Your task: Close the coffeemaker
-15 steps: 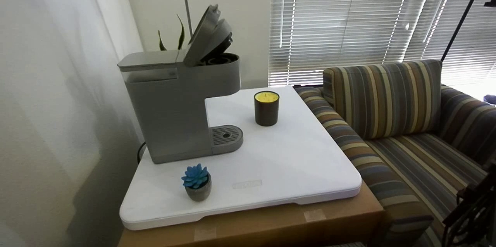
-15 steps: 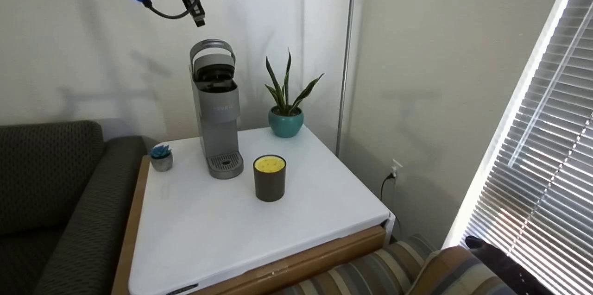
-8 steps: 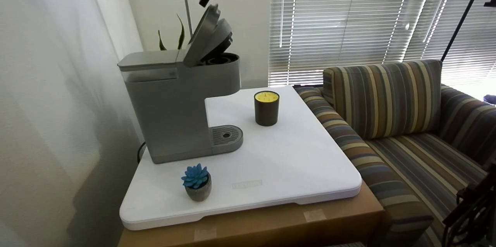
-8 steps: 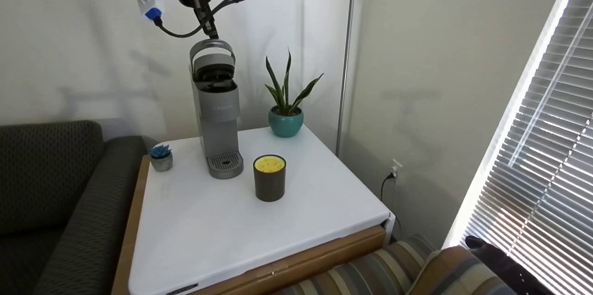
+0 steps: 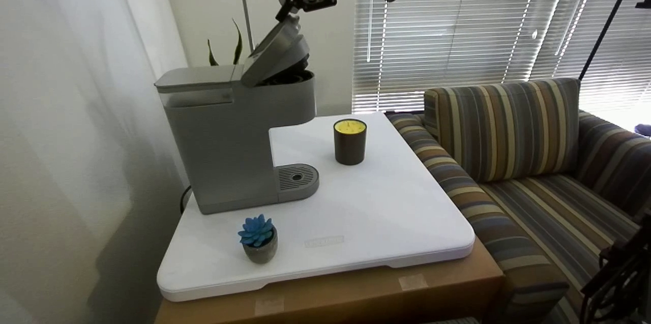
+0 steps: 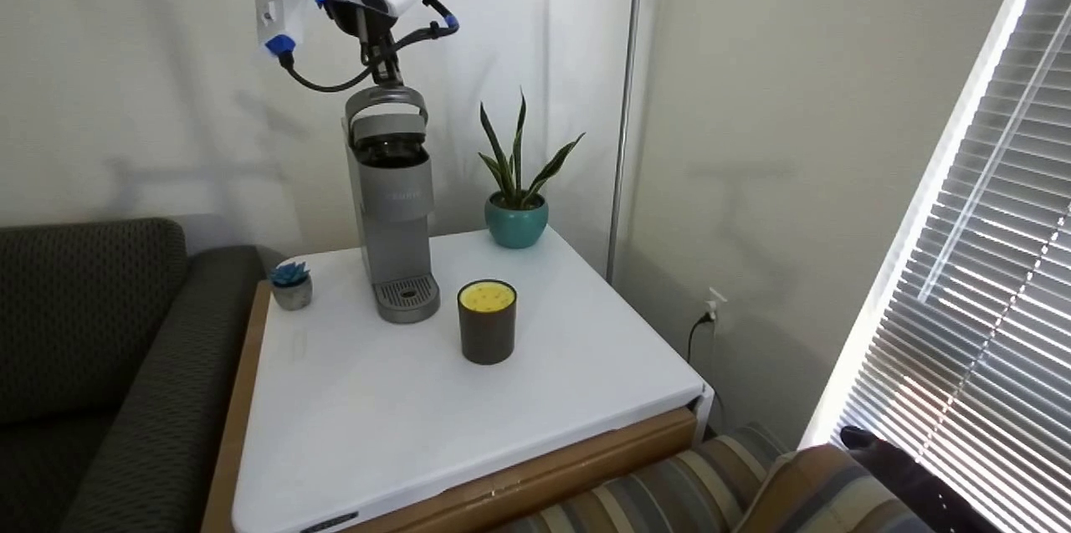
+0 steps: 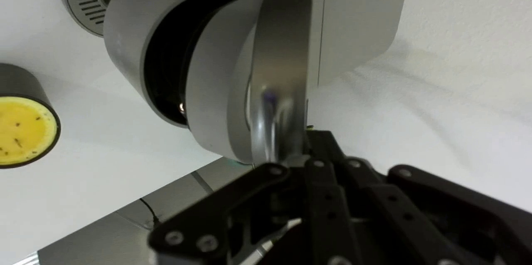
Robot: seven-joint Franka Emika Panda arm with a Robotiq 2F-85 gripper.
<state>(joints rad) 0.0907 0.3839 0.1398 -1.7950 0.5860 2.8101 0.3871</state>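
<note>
The grey coffeemaker [image 5: 224, 156] stands on the white table in both exterior views [image 6: 397, 244]; its head also shows in the wrist view [image 7: 124, 44]. Its lid [image 5: 278, 54] is tilted partly open, with a dark gap above the pod chamber [image 6: 390, 155]. The lid's shiny handle loop [image 7: 282, 57] fills the middle of the wrist view. My gripper [image 5: 283, 13] has its fingers together and nothing between them. Its tips [image 7: 320, 142] are at the raised end of the lid handle and appear to touch it. The exact contact point is partly hidden.
A dark candle jar [image 5: 350, 146] with yellow wax stands in front of the coffeemaker on the white table [image 5: 376, 212]. A small blue succulent [image 5: 259, 242] sits beside the machine. A teal-potted plant [image 6: 516, 222] stands on its other side. A striped armchair [image 5: 503, 136] adjoins the table.
My gripper has come down from above to the top of the lid handle. In the last half second the lid has tilted down a little. The coffeemaker's body has not moved.
</note>
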